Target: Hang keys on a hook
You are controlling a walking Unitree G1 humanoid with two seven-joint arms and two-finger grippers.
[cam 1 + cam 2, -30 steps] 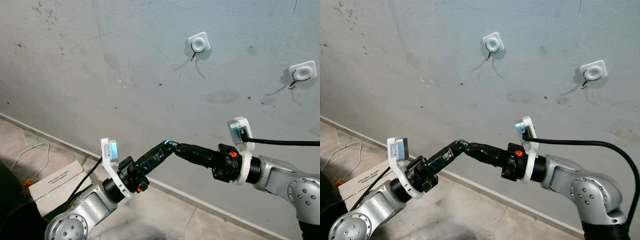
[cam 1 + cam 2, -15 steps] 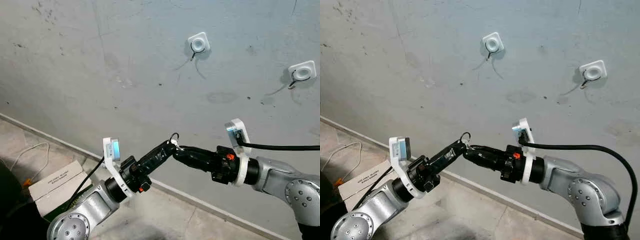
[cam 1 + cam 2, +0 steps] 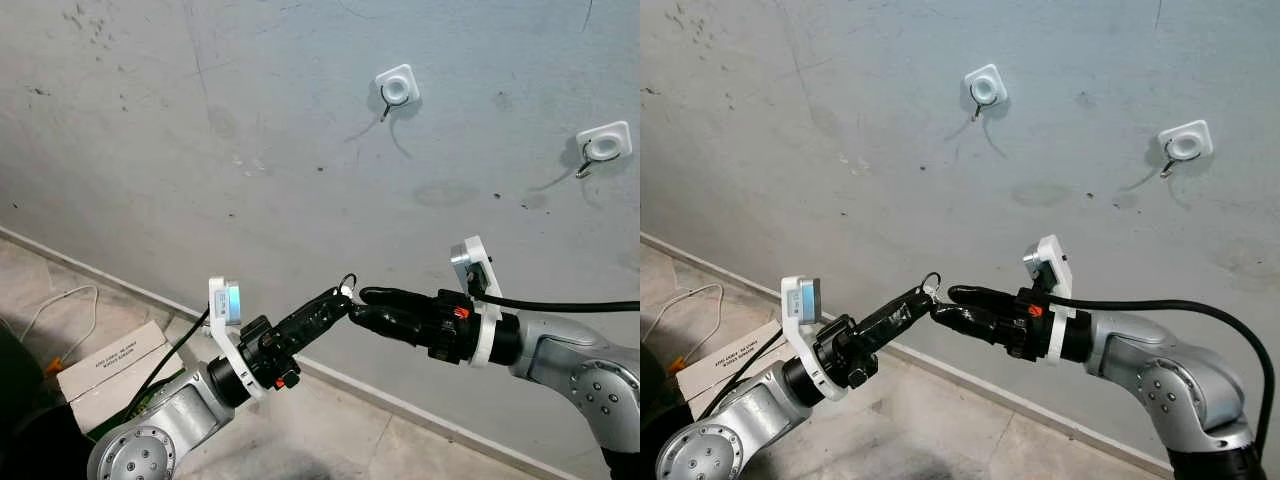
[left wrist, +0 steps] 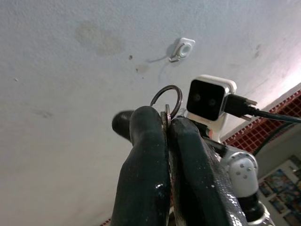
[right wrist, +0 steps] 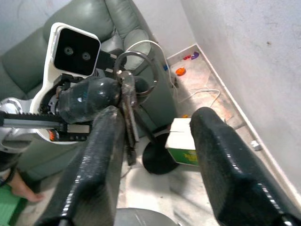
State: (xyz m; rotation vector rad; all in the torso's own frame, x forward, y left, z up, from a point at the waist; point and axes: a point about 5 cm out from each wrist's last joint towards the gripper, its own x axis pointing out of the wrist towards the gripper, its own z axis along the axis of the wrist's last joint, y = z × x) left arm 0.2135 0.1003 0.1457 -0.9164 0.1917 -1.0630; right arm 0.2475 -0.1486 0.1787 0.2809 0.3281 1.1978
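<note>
The left claw [image 3: 340,297] is clamped tight on the keys [image 4: 166,117], their ring [image 3: 347,283] poking out above its tips at mid-height before the grey wall [image 3: 200,150]. The right claw [image 5: 155,141] gapes wide (holding nothing), one finger beside the keys. Two hooks [image 3: 397,89] [image 3: 604,144] sit at 1 and 2 o'clock above.

left gripper [image 3: 340,297] clamped, right gripper [image 3: 362,303] spread

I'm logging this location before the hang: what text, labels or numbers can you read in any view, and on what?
Cardboard box on the floor by the wall: dark print along its top flap, too small and blurred to read.
Green-and-white carton in the right wrist view: no legible text.
Keys held by the left gripper: no readable markings.
Wall hooks: no text.
</note>
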